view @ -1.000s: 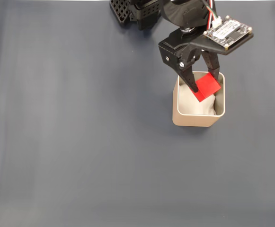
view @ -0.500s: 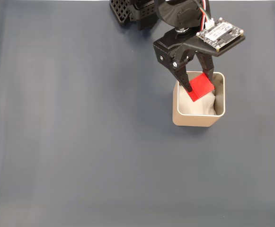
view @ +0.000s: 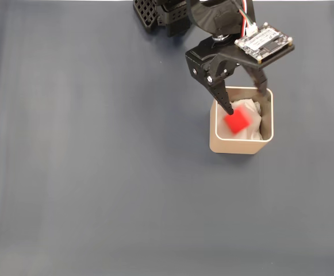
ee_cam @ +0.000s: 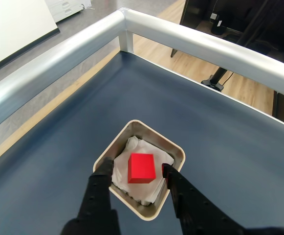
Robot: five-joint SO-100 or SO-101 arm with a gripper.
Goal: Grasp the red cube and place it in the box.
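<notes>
Right at the bottom of the wrist view you get the two black fingers (ee_cam: 101, 182) of the gripper (ee_cam: 138, 172), spread apart with a clear gap on each side of the red cube (ee_cam: 142, 168), so it's released and not gripping anything. Both fingertips hang over the near rim of the box (ee_cam: 176, 151). Just past them, the cube sits inside the box on the crumpled white padding (ee_cam: 135, 145), roughly in the middle, and I can't tell if it has fully settled.

Same story from the fixed view: the gripper (view: 246, 99) is over the box (view: 241, 145), jaws wide, one fingertip dipping just inside the left wall and the other near the far right corner. The red cube (view: 237, 121) looks a bit blurred there, lying between the fingers and touching neither, with white padding (view: 253, 127) showing around it. A small circuit board (view: 264, 41) with wires rides on top of the arm.

Further out, the box stands on a dark blue counter (view: 98, 172). Beyond the counter's far edge in the wrist view runs a silver rail (ee_cam: 190, 41), then wooden floor (ee_cam: 239, 83) behind it.
</notes>
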